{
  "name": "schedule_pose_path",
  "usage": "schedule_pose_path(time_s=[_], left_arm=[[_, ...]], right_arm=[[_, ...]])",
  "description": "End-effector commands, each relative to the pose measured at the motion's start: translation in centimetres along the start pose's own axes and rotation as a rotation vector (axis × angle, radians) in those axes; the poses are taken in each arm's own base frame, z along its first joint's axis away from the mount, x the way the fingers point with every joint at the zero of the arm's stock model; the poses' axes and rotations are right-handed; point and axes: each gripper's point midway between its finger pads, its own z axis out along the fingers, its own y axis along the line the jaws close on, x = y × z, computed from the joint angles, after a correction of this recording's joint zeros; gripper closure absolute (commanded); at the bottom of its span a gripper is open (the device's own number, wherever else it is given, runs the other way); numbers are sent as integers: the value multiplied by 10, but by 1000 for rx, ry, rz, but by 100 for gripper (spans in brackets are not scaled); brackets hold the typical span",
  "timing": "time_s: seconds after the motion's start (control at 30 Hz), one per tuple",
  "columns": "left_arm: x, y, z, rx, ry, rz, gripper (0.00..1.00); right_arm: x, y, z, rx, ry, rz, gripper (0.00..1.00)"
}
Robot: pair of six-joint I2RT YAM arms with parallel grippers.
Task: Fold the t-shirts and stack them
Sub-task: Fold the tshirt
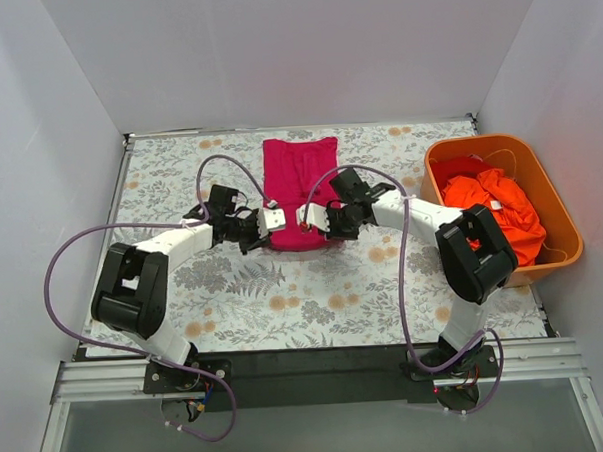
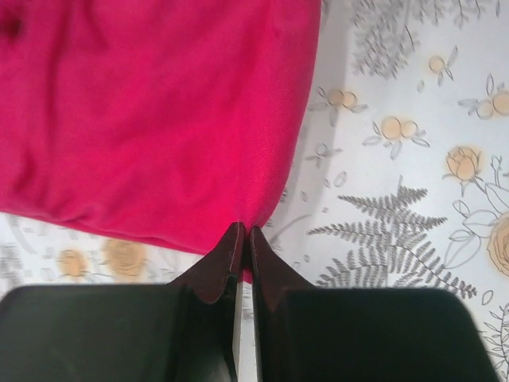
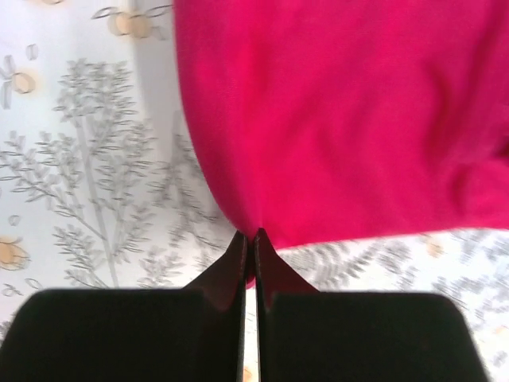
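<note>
Both near corners of the magenta shirt (image 1: 299,176) are pinched tight, one by the left gripper (image 2: 244,231), one by the right gripper (image 3: 247,235). Orange shirts (image 1: 493,210) fill the tub (image 1: 568,229).

Top cam sat high behind the arms, tilted down and forward. It took in the whole desk (image 1: 236,319) from far off, with left arm base (image 1: 183,376) and right arm base (image 1: 458,364) on the bottom edge. Left wrist cam rode just behind the left jaws, very close, looking along them: magenta shirt (image 2: 151,119) upper left, desk print right. Right wrist cam was mirrored: right jaws bottom centre, shirt upper right, print left. All three shared the shirt's near hem.
</note>
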Motion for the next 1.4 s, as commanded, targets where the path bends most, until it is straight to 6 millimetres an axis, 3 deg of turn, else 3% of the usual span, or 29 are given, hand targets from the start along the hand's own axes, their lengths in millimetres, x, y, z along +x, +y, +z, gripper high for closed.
schedule_pose_path(time_s=[0.0,0.13,0.27,0.43,0.5,0.63,0.73,0.8,1.0,1.37], left_arm=[[-45,22,-28,-60,-67,41,100],[-62,25,-42,-86,-93,65,100],[-68,10,-52,-60,-104,78,100],[-65,-40,-63,34,-97,91,100],[-74,-69,-72,89,-107,105,100],[-87,-119,-97,198,-132,75,100],[-98,-140,-116,219,-154,20,100],[-105,-136,-122,191,-153,5,100],[-118,-89,-117,122,-124,14,100],[-91,14,-91,51,-89,-19,100]], right_arm=[[-21,-32,-41,93,-42,6,99],[-30,-30,-61,106,-63,1,99],[-29,-5,-70,62,-60,10,99],[-31,44,-80,-11,-69,-32,99],[-32,70,-85,-73,-68,-9,99],[-48,109,-116,-123,-110,-22,99],[-65,120,-139,-136,-165,-28,99],[-68,120,-148,-142,-164,-45,99],[-61,88,-142,-152,-127,-111,99],[-53,3,-111,-187,-101,-167,99]])
